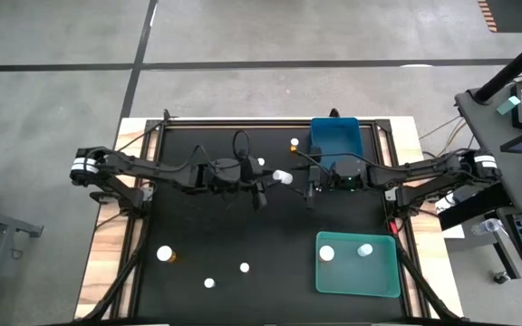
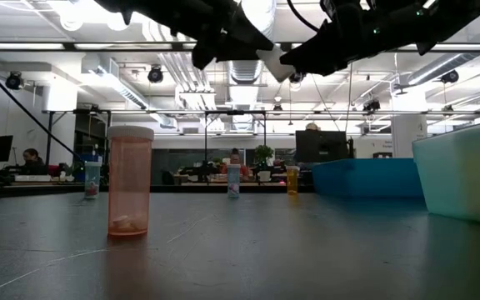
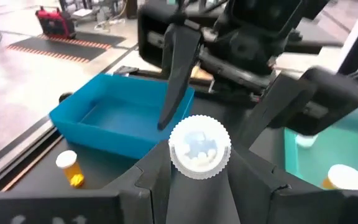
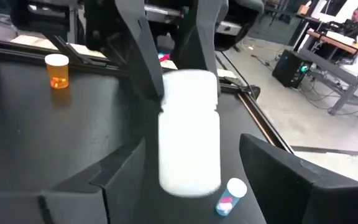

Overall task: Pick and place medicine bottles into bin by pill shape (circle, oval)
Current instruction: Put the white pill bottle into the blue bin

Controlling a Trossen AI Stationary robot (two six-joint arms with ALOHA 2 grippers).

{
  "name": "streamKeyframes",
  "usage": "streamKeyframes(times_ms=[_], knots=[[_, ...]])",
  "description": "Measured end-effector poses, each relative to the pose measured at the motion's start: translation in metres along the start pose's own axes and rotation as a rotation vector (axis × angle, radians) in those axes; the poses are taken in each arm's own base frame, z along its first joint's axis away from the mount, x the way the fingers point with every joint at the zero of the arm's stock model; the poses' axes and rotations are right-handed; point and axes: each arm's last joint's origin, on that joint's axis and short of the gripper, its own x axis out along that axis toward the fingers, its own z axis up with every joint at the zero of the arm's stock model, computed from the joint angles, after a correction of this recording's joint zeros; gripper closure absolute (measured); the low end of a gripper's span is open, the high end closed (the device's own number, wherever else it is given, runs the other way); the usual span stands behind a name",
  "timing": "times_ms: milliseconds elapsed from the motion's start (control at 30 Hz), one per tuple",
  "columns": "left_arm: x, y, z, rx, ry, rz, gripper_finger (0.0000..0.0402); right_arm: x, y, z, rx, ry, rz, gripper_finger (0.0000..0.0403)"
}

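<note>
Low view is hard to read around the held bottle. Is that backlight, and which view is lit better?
Low view: yes, ceiling lights backlight both arms into silhouettes; the white bottle merges with the glare. High view: it shows bright against the black table, held by the left gripper, right gripper open beside it. Left wrist view: evenly lit.

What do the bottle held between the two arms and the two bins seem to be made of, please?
The held bottle, in the left pincer facing the right pincer, looks like opaque white plastic, smooth and matte, with a ribbed cap. The blue bin and teal bin look like moulded plastic; the teal one's wall appears slightly translucent in the low view.
</note>
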Motion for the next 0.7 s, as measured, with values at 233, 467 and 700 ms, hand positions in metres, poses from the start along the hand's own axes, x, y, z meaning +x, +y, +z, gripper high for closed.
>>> streamKeyframes(times_ms=[233, 467, 700], knots=[[0.0, -0.0026, 0.0021, -0.004, -0.02, -0.021, 0.029, -0.0004, 0.0, -0.0001, -0.008, 0.003, 0.001, 0.0183], [0.0, -0.0024, 0.002, -0.003, -0.021, -0.02, 0.0283, -0.0004, 0.0, -0.0001, -0.012, 0.004, 0.002, 0.0232], [0.0, -0.0024, 0.0018, -0.001, -0.02, -0.02, 0.0236, -0.0004, 0.0, -0.0002, -0.004, 0.004, 0.002, 0.0267]])
